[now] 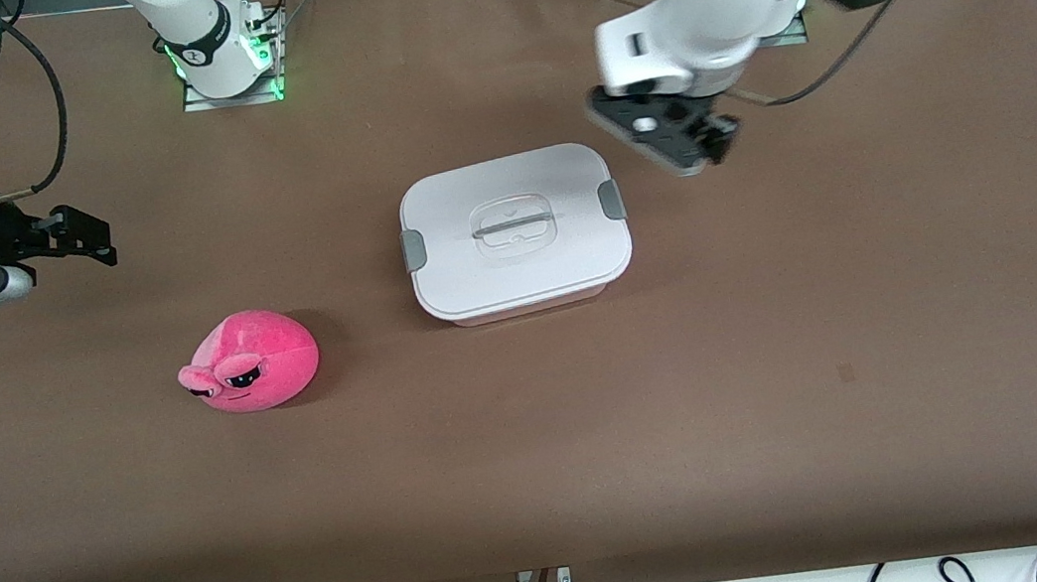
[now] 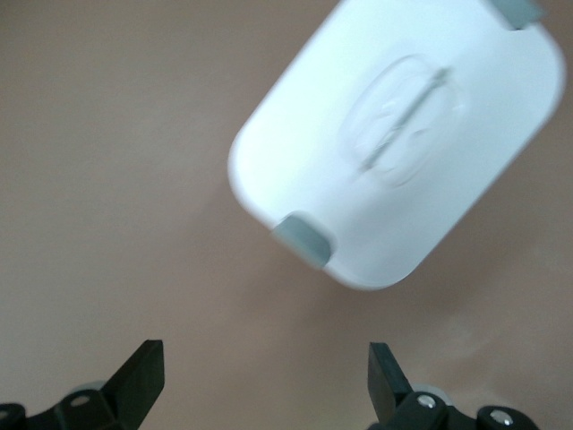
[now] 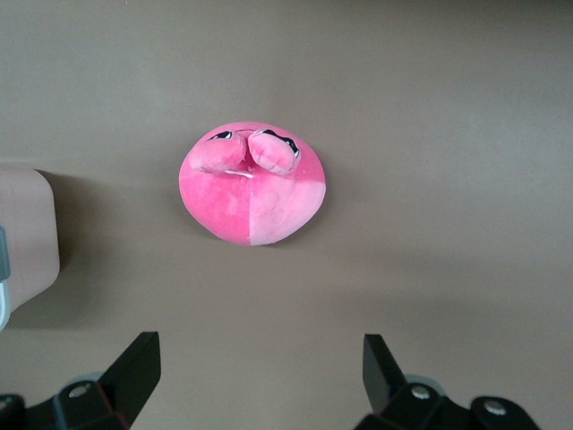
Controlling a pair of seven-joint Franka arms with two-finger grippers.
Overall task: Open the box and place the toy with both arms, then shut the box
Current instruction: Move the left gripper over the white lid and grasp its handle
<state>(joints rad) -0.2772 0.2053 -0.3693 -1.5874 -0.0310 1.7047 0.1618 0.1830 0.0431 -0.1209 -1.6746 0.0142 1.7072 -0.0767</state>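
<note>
Brown paper covers the counter [image 1: 790, 375], and cables trail along its edge nearest the front camera. On it sits the box [image 1: 516, 231], its white lid [image 1: 554, 181] on and a grey clip [image 1: 611, 200] at each short end, with a clear handle [image 1: 513, 227] recessed in the middle. The toy [image 1: 251, 361] rests on the counter well apart from the box, toward the right arm's end and a little nearer the front camera, its grumpy face turned toward that camera. The left end effector [image 1: 683, 134] hangs over the counter just beside the box's clip at the left arm's end, touching nothing; its fingers [image 2: 143, 381] are spread wide, released. The right end effector [image 1: 85, 233] hangs over bare counter at the right arm's end, apart from the toy, its fingers [image 3: 134, 372] likewise spread and holding nothing.
</note>
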